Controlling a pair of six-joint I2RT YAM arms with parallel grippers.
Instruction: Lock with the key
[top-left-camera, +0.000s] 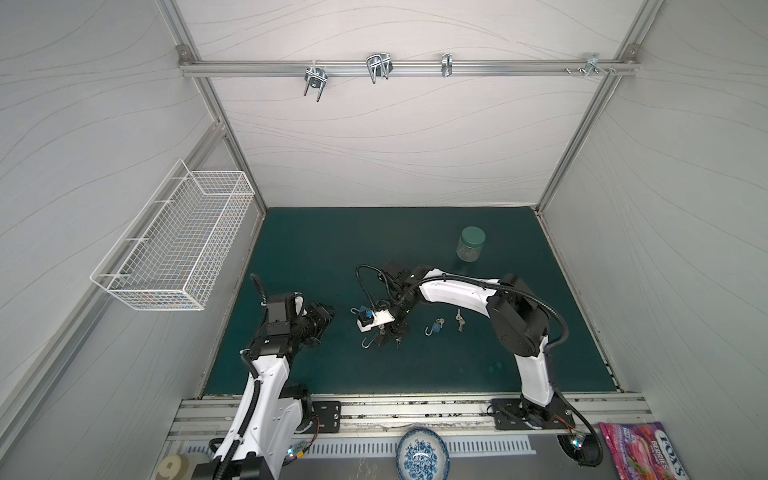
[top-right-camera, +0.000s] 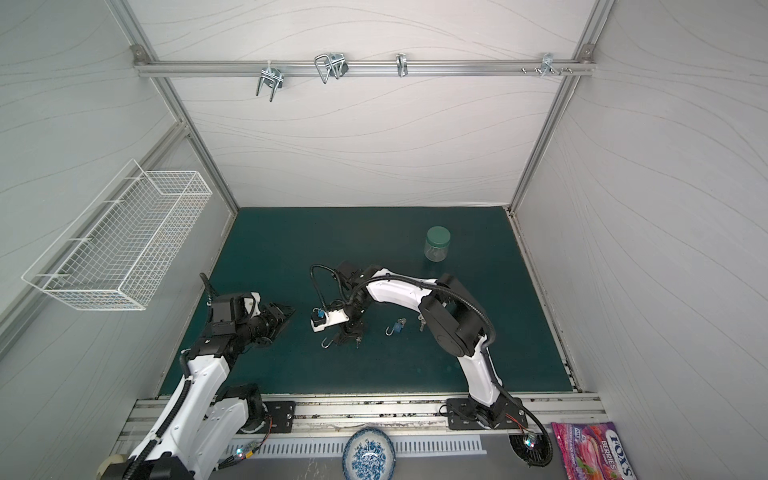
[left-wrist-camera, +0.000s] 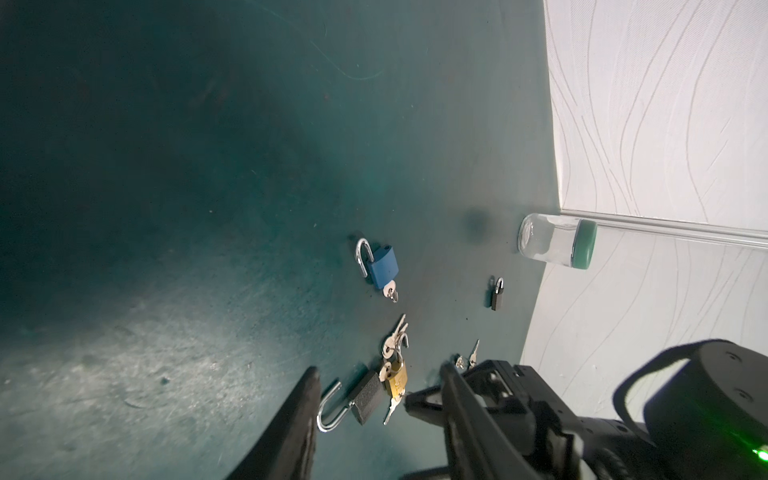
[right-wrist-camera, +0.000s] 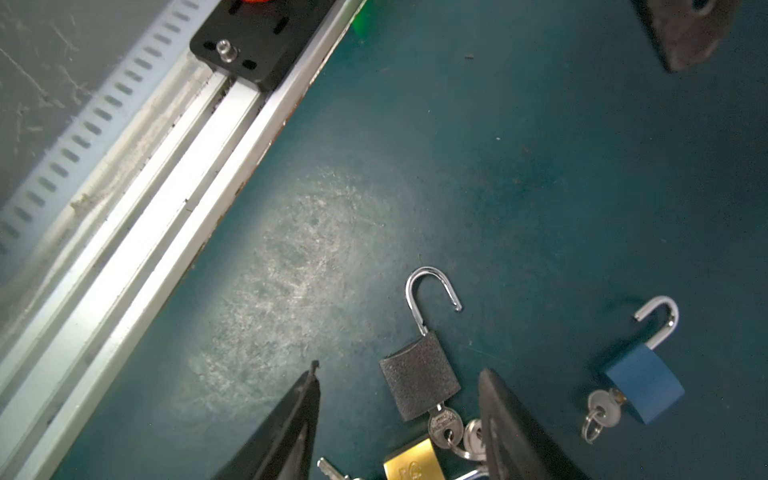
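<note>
On green table (right-wrist-camera: 540, 166), straddling black padlock (right-wrist-camera: 419, 376) with right tool (right-wrist-camera: 400, 370) spread open, left tool (top-left-camera: 331, 319) likewise open, empty.

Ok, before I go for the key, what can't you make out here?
Brass padlock: cut off by the right wrist view's lower edge; hidden under the right gripper in both top views.
Spare key beside the black padlock: half behind the gripper's finger, right wrist view.
Small black padlock: too small in the left wrist view to tell if locked.
</note>
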